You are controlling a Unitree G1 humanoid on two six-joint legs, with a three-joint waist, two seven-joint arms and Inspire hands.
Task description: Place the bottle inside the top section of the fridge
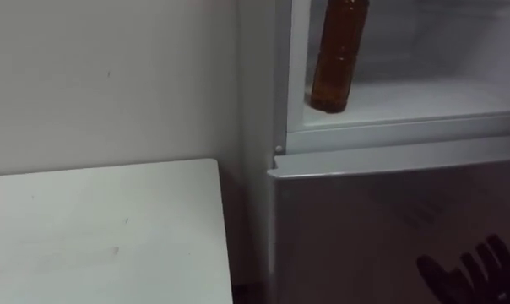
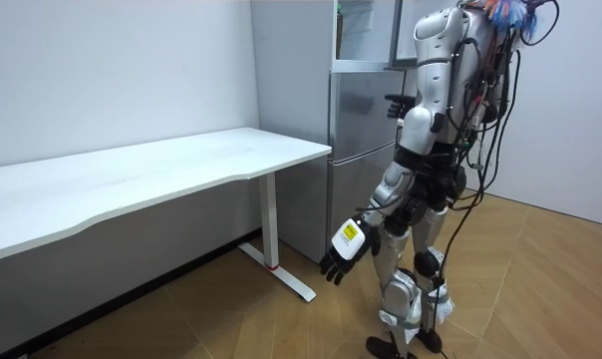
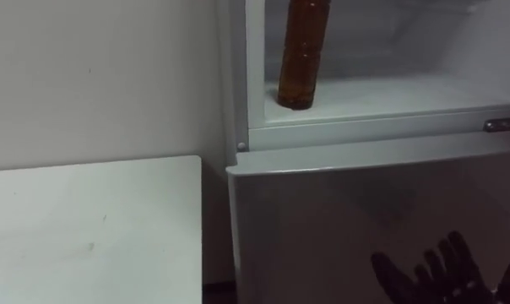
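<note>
Bottle [image 1: 338, 55] stands upright in upper fridge [image 1: 458, 42], up-left of wide empty fingers of right hand [image 1: 473, 272]; left hand [image 2: 343, 249] hangs slack; so near shelf lip [image 1: 407, 127], any knock could tip it out.

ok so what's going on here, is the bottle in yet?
The robot stands facing the fridge, next to the white table. The bottle stands upright on the shelf of the open upper compartment, near its left wall, with no hand on it. The right hand is open, fingers spread, low in front of the closed lower door. The left hand hangs open at its side.
</note>
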